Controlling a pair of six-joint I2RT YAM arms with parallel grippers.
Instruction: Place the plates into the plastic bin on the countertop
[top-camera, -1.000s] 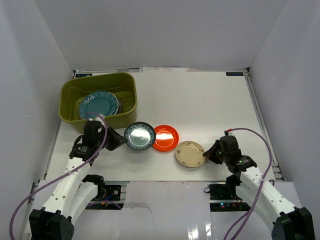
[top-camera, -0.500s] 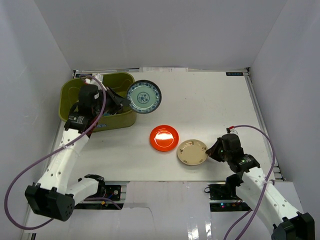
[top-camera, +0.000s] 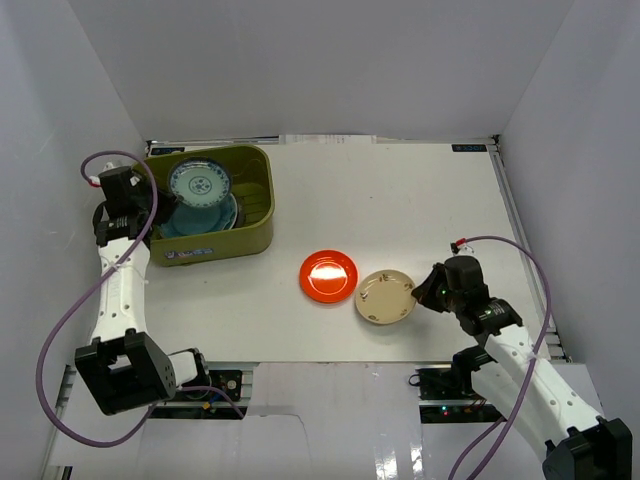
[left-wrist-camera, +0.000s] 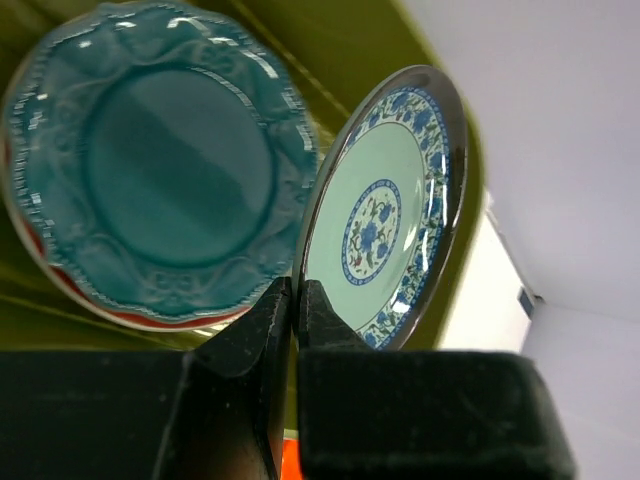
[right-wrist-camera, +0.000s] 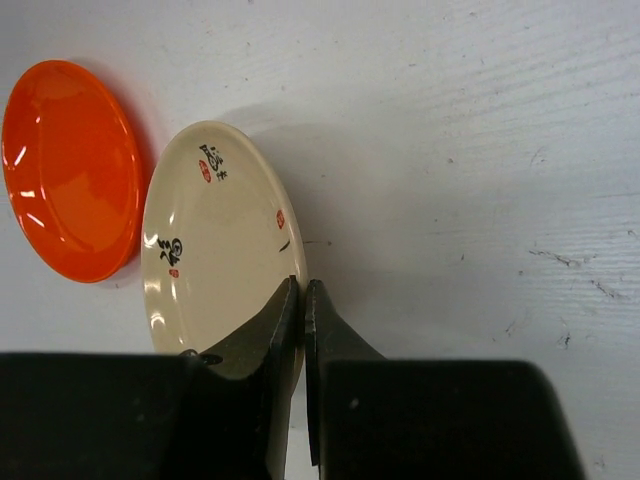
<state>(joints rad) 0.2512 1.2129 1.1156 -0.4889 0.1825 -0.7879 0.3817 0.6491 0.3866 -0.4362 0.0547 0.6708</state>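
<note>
- The left end effector (left-wrist-camera: 297, 290) is pinching the edge of the small round teal-patterned plate with a dark rim (left-wrist-camera: 385, 210), holding it tilted over the olive-green rectangular plastic bin (top-camera: 255, 225), just above the scalloped teal plate (left-wrist-camera: 170, 170) lying inside.
- This looks like the drop-off step: the next move is likely calling for lowering the plate flat onto the stack, then parting the fingers.
- The right end effector (right-wrist-camera: 302, 290) is clamping the rim of the cream-gold round plate (right-wrist-camera: 215, 240) a little above the white tabletop (top-camera: 400, 200), just beside the glossy orange-red plate (right-wrist-camera: 65, 170); both are waiting well apart from the bin.
</note>
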